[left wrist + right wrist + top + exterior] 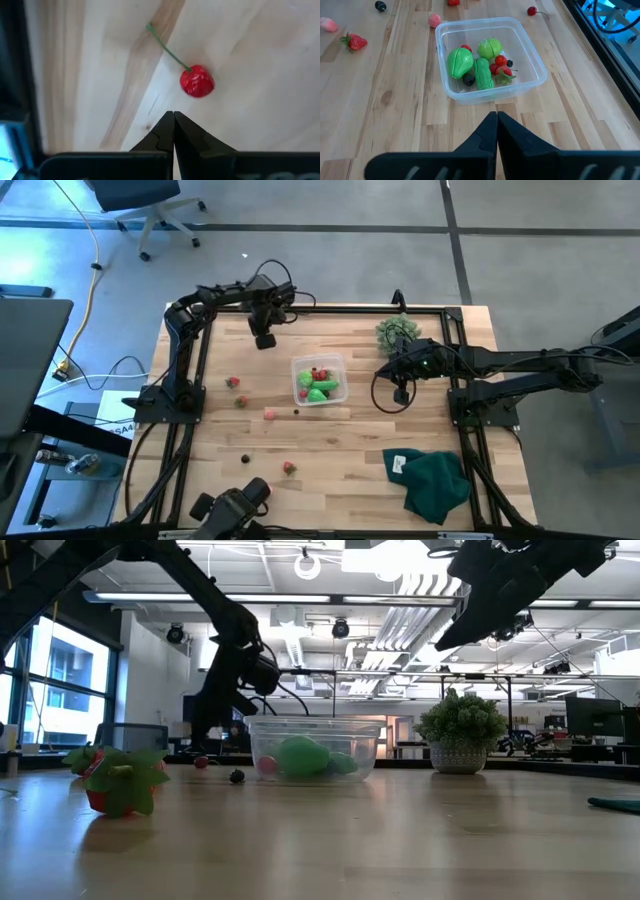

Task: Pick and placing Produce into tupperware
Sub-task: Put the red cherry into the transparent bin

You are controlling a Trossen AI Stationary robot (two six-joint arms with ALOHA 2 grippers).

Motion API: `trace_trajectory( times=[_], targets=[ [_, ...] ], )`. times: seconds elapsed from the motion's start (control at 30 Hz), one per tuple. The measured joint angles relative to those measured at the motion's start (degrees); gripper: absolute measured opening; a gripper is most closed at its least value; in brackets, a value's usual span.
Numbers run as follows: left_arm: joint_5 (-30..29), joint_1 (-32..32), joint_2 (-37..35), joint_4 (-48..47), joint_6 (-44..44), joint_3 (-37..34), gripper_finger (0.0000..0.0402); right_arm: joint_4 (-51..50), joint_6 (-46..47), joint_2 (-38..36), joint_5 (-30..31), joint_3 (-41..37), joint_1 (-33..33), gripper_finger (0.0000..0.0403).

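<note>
The clear tupperware (320, 380) stands mid-table and holds green pieces (472, 64), red bits and dark berries. Loose produce lies on the wood to its left and nearer: strawberries (233, 382) (289, 468), a pink piece (270, 414) and dark berries (246, 459). A red cherry (197, 81) with a green stem lies on the table under my left gripper (173, 117) (264, 340), which hangs shut just above it at the far left, touching nothing. My right gripper (496, 116) (384, 370) hovers shut to the right of the tupperware.
A spiky grey-green bushy ball (397, 332) stands at the far side, right of the tupperware. A dark green cloth (435, 480) lies bunched at the near right corner. The black frame rails (300, 308) run along the table's edges. Bare wood shows between the loose pieces.
</note>
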Motion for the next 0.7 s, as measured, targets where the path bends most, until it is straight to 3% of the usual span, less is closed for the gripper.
trace_trajectory(
  times=[0.2,0.37,0.57,0.7],
  targets=[
    [-0.77,-1.67,0.00,-6.65,-0.20,4.01,0.0001,0.00,0.00,-0.01,-0.02,0.00,0.02,0.0002],
    [-0.78,-4.05,-0.11,-7.31,0.21,3.45,0.0001,0.00,-0.01,-0.01,-0.02,0.00,0.00,0.0002],
    [1.54,-5.16,-8.47,-1.42,1.48,-5.55,0.0001,0.00,0.00,0.00,0.00,0.00,0.02,0.0002],
    [5.08,-3.37,-18.20,11.62,1.49,-14.62,0.0001,-0.02,0.00,0.00,0.00,0.00,0.00,0.0002]
  ],
)
